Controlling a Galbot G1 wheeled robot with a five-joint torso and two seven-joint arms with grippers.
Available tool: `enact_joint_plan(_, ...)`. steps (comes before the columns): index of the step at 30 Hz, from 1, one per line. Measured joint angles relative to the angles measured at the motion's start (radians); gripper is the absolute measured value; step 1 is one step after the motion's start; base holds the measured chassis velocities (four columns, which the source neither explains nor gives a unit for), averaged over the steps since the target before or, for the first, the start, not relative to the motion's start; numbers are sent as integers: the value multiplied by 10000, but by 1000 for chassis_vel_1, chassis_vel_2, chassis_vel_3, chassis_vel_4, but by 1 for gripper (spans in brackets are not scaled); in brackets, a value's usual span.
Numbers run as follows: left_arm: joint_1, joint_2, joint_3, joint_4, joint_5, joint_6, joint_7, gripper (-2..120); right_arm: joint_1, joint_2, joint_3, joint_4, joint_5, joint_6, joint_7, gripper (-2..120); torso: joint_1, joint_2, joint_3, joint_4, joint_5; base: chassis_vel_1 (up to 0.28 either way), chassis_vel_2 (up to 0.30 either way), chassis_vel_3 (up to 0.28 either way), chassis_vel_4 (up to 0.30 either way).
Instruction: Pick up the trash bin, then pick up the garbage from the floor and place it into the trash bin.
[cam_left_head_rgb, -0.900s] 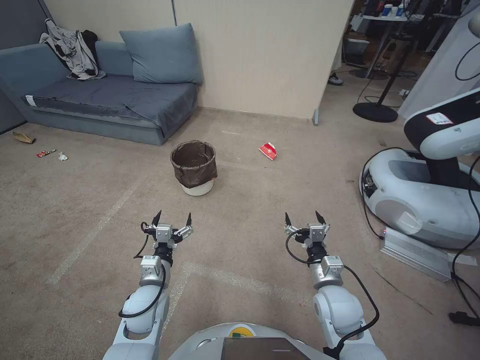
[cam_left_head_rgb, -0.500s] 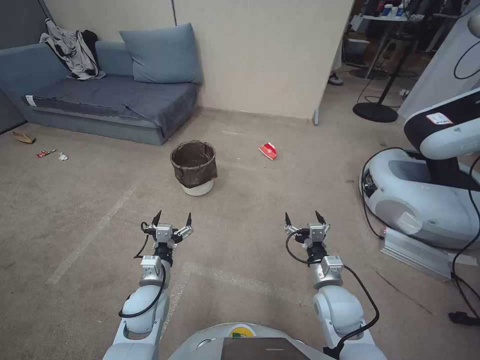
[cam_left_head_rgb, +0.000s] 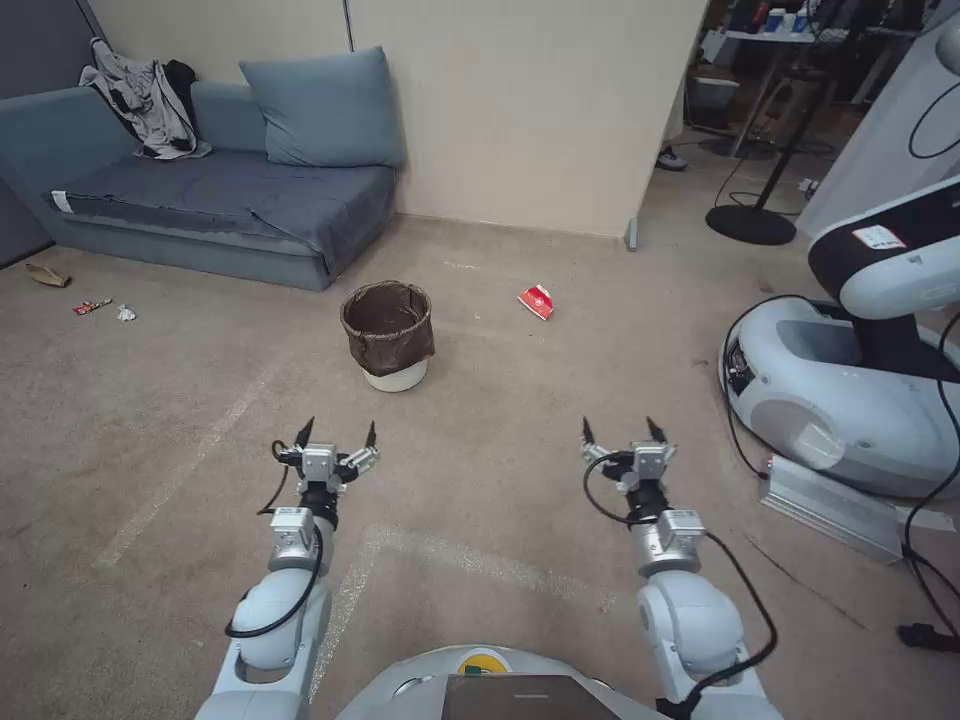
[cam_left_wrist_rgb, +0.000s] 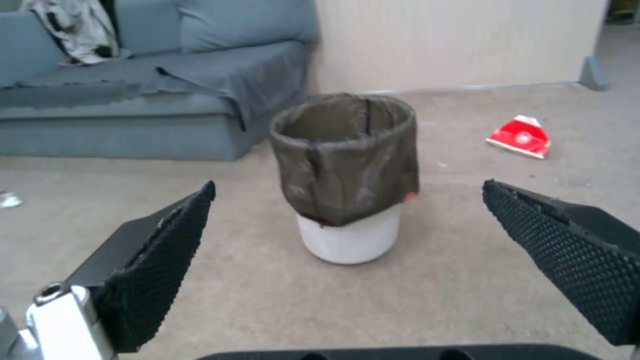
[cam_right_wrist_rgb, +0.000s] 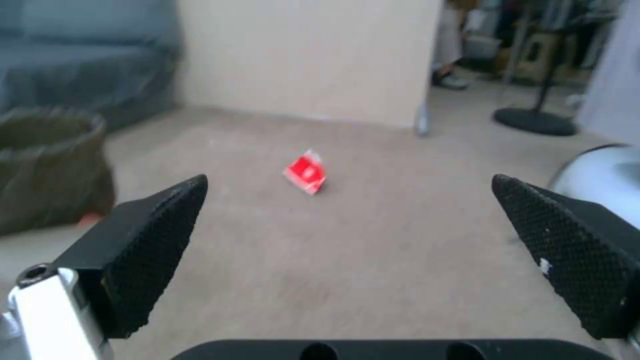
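Observation:
The trash bin (cam_left_head_rgb: 388, 335), white with a dark brown bag over its rim, stands upright on the carpet ahead; the left wrist view has the trash bin (cam_left_wrist_rgb: 347, 175) centred between open fingers. A red-and-white carton (cam_left_head_rgb: 536, 301) lies to the bin's right, and the right wrist view looks at the carton (cam_right_wrist_rgb: 306, 173). More garbage sits far left: a tan paper bag (cam_left_head_rgb: 46, 274), a red wrapper (cam_left_head_rgb: 90, 306) and a white scrap (cam_left_head_rgb: 125, 313). My left gripper (cam_left_head_rgb: 336, 434) and right gripper (cam_left_head_rgb: 621, 432) hover open above the floor, short of the bin, holding nothing.
A blue sofa (cam_left_head_rgb: 200, 190) with a cushion and clothes stands at the back left, a beige partition wall (cam_left_head_rgb: 520, 110) behind the bin. Another white robot base (cam_left_head_rgb: 840, 390) with cables and a metal rail (cam_left_head_rgb: 835, 505) crowds the right. Open carpet lies between me and the bin.
Both arms have spread slightly outward and risen a little: the left gripper shifted left, the right gripper right. The bin and the litter have not moved.

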Motion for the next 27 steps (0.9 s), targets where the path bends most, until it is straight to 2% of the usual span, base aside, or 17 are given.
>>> enact_joint_plan(1,0,0,0,0,0,0,0,100,0,0,0,0,0,0,0,100,0,0,0,0,0,0,0,0,0)
enact_joint_plan(4,324,113,-326,-1360,-193,1148,-207,100,-386,472,697,1373,128,-472,76,100,0,0,0,-2,-2,0,0,0,0)
enact_joint_plan(5,324,113,-326,-1360,-193,1148,-207,100,-386,472,697,1373,128,-472,76,100,0,0,0,-2,-2,0,0,0,0)
enact_joint_plan(9,623,224,-631,-2622,-486,2274,-380,100,-464,570,827,1629,154,-579,89,100,-2,1,-2,5,3,0,0,0,0)
enact_joint_plan(14,666,296,-656,-2707,-604,2591,-366,100,-467,568,827,1630,195,-612,91,100,-1,0,-1,1,0,0,0,0,0)
enact_joint_plan(27,687,307,-686,-2493,-581,2569,-365,100,-460,552,726,1468,310,-773,-15,100,-1,0,0,1,0,0,0,0,0)
